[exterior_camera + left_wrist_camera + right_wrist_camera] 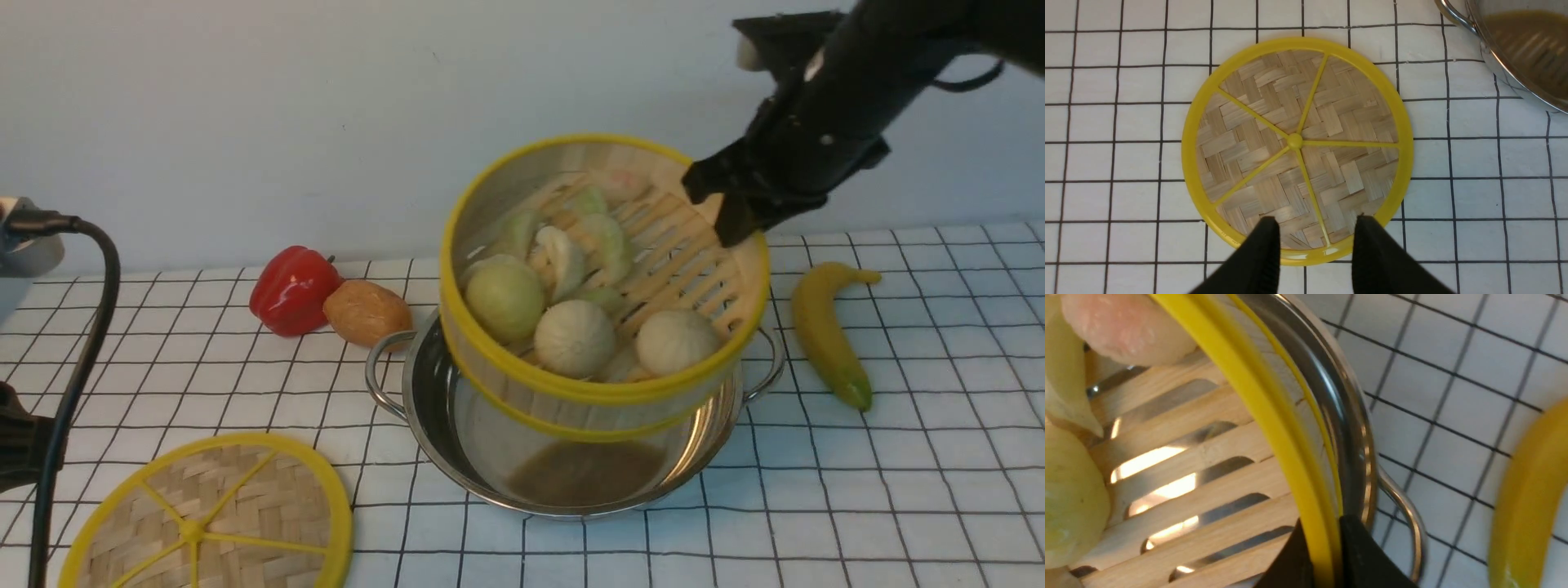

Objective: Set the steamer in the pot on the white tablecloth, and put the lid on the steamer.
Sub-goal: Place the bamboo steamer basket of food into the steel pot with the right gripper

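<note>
The first step is under way, not finished. The right tool (735, 216) is pinched narrow on the wall of the steamer (571, 384), gripping its yellow rim above the right handle of the pot (424, 392). The steamer hangs tilted over the pot. Its low near edge is still above the pot's rim, while the gripped side stands clear above it, so it is not yet seated. The toy buns (575, 336) lie bunched toward the low side.

The lid (204, 523) lies flat on the white tablecloth (898, 474), left of the pot and nearer the robot, close to it but apart. The left tool (1316, 222) has its jaws part open and empty, over the lid's edge that faces away from the pot. It does not touch the lid.

By my judgement, what is left is to level and lower the steamer into the pot, release it, then lift the lid and set it on top.
</note>
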`<state>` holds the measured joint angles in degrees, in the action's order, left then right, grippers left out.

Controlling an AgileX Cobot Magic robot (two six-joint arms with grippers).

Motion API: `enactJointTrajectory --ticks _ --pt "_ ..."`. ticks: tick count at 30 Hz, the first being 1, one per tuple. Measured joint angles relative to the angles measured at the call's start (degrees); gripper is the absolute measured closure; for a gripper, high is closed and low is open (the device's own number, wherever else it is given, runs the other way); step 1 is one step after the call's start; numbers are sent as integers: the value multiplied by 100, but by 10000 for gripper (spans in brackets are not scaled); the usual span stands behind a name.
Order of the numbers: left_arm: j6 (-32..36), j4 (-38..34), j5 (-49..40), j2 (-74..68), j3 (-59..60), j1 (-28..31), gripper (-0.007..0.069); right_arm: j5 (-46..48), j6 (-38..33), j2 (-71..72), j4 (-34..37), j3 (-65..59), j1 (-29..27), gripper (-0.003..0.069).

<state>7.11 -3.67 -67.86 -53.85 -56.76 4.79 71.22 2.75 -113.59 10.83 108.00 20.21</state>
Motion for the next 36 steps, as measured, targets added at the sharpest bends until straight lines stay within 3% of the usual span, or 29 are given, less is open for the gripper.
enactJointTrajectory --ticks 5,22,36 --pt "0 -5 0 0 0 0 382 0 152 -681 -29 604 319 595" --pt "0 -22 -5 0 0 0 382 14 162 -1355 -592 672 342 595" --pt "0 -22 -5 0 0 0 382 -1 65 -1699 -629 690 342 595"
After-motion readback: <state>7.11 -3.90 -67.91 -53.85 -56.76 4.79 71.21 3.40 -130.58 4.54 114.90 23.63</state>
